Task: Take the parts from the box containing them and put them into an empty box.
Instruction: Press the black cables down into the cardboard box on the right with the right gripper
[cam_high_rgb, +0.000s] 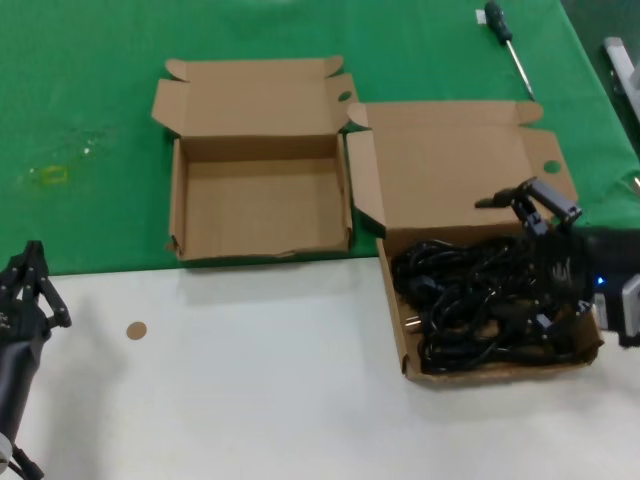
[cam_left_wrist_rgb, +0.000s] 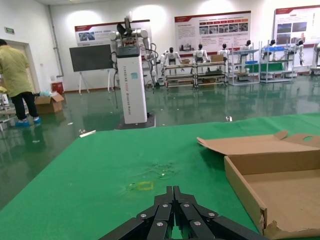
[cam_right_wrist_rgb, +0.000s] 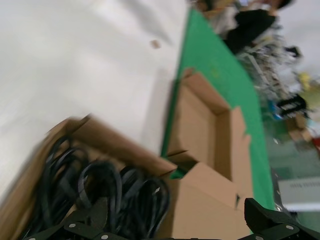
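Observation:
The parts, black coiled power cords (cam_high_rgb: 485, 305), fill the wider cardboard box (cam_high_rgb: 450, 170) at the right, which straddles the green cloth's edge. My right gripper (cam_high_rgb: 520, 215) hangs open over that box's far right corner, just above the cords, holding nothing. Its wrist view shows the cords (cam_right_wrist_rgb: 100, 195) below its spread fingers (cam_right_wrist_rgb: 95, 217), beside the tall lid panel (cam_right_wrist_rgb: 200, 210). The empty box (cam_high_rgb: 260, 205) stands to the left on the green cloth, also seen as the empty box (cam_right_wrist_rgb: 200, 135) and its wall (cam_left_wrist_rgb: 242, 187). My left gripper (cam_high_rgb: 30, 280) is parked shut at the near left, tips (cam_left_wrist_rgb: 174, 192) together.
A black-handled screwdriver (cam_high_rgb: 505, 40) lies at the far right on the green cloth (cam_high_rgb: 90, 90). The near half of the table is white (cam_high_rgb: 250, 380), with a small brown disc (cam_high_rgb: 136, 329) on it. A yellow mark (cam_high_rgb: 50, 175) shows at far left.

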